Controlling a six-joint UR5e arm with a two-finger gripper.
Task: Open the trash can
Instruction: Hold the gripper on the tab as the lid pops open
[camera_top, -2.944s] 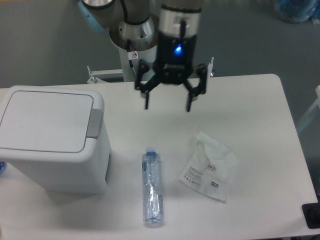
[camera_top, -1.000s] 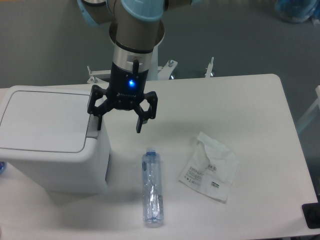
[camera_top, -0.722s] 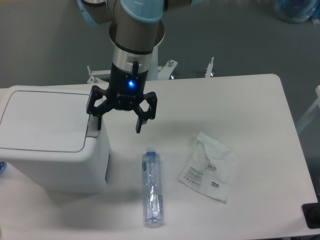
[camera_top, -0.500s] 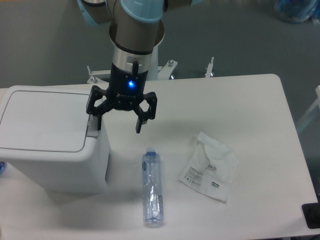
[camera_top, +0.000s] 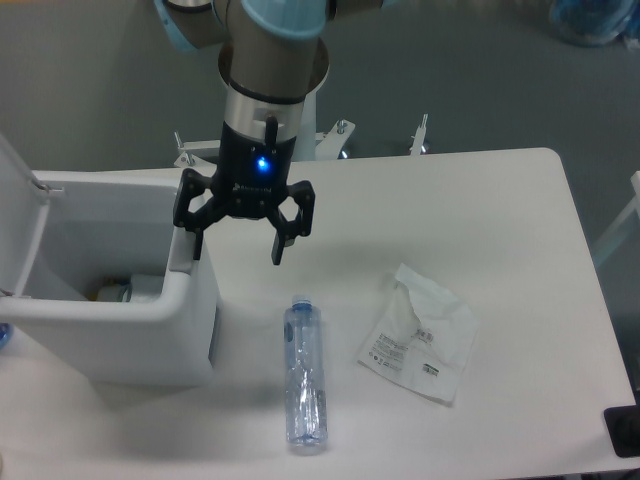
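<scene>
The trash can (camera_top: 150, 335) is a large boxy white bin at the left of the table. Its white lid (camera_top: 18, 215) stands swung up at the far left, and the inside shows, with some rubbish at the bottom. My gripper (camera_top: 236, 250) is open and empty. It hangs over the can's right rim. One finger (camera_top: 196, 243) is at the rim where the push tab sits, and the other is over the table. The grey push tab is in view beside the finger at the rim.
A clear plastic bottle (camera_top: 304, 370) lies on the table to the right of the can. A crumpled white wrapper (camera_top: 420, 333) lies further right. The white table (camera_top: 500, 220) has its right edge near the frame's right side.
The lid, flat and shut half a second ago, now stands swung up at the left with the can open. The gripper has stayed at the can's right rim since one second ago.
</scene>
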